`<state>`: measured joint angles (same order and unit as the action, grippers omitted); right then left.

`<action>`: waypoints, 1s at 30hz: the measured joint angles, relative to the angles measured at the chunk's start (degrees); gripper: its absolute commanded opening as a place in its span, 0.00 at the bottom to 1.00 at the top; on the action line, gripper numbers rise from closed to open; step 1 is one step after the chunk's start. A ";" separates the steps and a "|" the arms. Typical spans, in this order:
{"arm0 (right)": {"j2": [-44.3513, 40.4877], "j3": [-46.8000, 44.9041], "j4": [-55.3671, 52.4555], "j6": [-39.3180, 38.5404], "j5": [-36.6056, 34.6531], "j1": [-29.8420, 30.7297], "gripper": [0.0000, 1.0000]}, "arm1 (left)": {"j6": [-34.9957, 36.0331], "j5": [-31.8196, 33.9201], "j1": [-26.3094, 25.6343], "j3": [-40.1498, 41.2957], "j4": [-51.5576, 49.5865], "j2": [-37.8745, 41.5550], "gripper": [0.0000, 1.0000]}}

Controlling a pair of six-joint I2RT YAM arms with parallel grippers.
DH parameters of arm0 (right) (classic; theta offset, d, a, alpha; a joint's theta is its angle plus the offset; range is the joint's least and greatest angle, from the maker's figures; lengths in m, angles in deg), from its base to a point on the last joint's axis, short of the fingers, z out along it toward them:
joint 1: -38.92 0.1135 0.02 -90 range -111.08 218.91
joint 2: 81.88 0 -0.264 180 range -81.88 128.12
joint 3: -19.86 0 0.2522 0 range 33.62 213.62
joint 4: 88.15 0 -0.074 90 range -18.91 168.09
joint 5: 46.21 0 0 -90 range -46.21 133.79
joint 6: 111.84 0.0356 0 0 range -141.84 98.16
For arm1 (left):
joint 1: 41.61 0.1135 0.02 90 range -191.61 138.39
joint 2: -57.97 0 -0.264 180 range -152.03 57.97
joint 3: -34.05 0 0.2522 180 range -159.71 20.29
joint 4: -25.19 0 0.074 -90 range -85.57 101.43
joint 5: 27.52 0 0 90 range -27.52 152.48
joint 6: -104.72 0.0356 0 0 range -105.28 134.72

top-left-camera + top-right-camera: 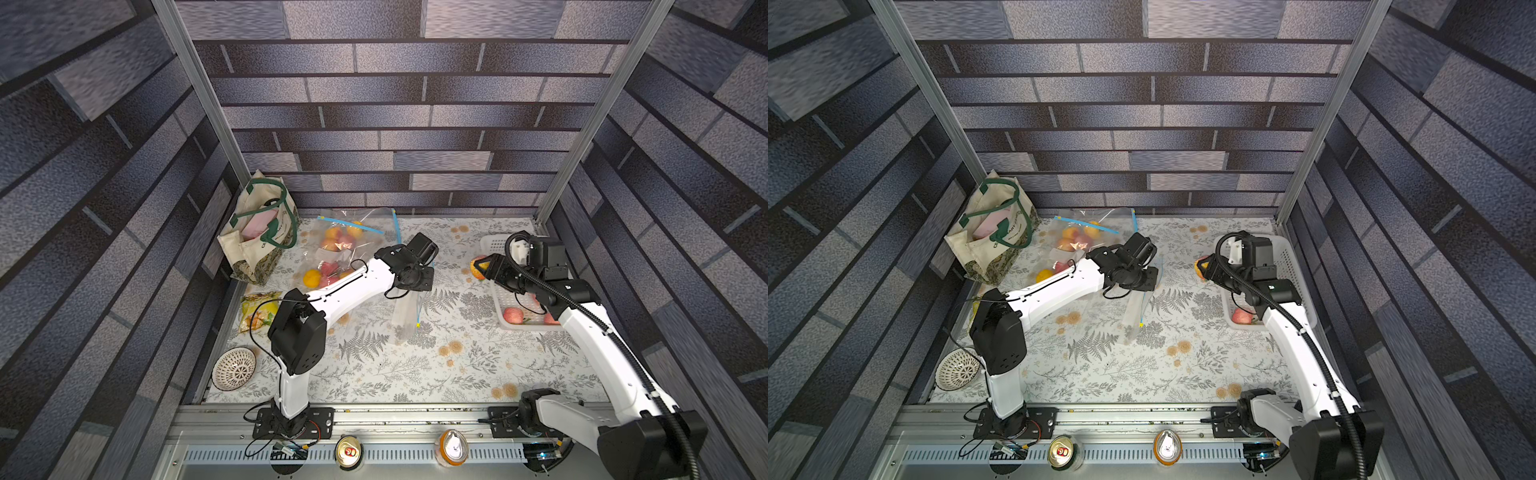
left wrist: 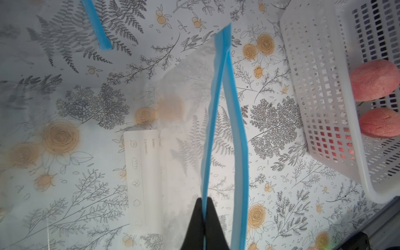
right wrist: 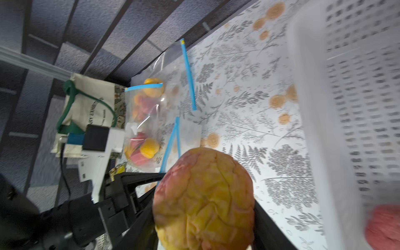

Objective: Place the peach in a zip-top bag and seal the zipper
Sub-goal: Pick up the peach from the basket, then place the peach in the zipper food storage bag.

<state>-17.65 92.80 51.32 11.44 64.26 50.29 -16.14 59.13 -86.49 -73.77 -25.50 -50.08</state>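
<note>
left hand [image 2: 203,202] pinched shut on zip-top bag [image 2: 151,151] blue zipper [image 2: 216,108] | right hand [image 1: 485,267] clamped on peach [image 3: 203,194], above table [image 1: 415,365], 2 o'clock of bag, just beside white basket [image 2: 320,86]

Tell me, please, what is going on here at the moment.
The left pincer is shut on the blue zipper edge of an empty zip-top bag, holding its mouth up. The right pincer grips a yellow-red peach beside the white basket, where three pink fruits lie. The peach is not yet in the bag.
</note>
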 measured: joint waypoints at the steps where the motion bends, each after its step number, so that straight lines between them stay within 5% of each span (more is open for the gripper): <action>1: 0.35 -0.44 1.66 1.16 0.79 1.27 0.62 | -0.24 -0.90 0.17 0.52 0.79 0.00 0.00; 10: 7.37 -4.70 20.48 15.17 2.91 12.83 0.63 | -1.88 -4.26 2.49 2.86 2.93 0.33 0.00; 18: 11.89 -8.52 33.27 26.18 0.94 14.51 0.63 | -5.90 -8.66 4.57 8.04 7.58 2.23 0.00; 30: 13.73 -10.32 37.83 35.21 -2.38 14.99 0.63 | -10.05 -11.47 5.35 14.53 16.63 10.51 0.00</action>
<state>-3.93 82.49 89.16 46.65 61.88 65.29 -26.19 47.65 -81.14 -59.23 -8.87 -39.57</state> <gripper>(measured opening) 0.631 0.052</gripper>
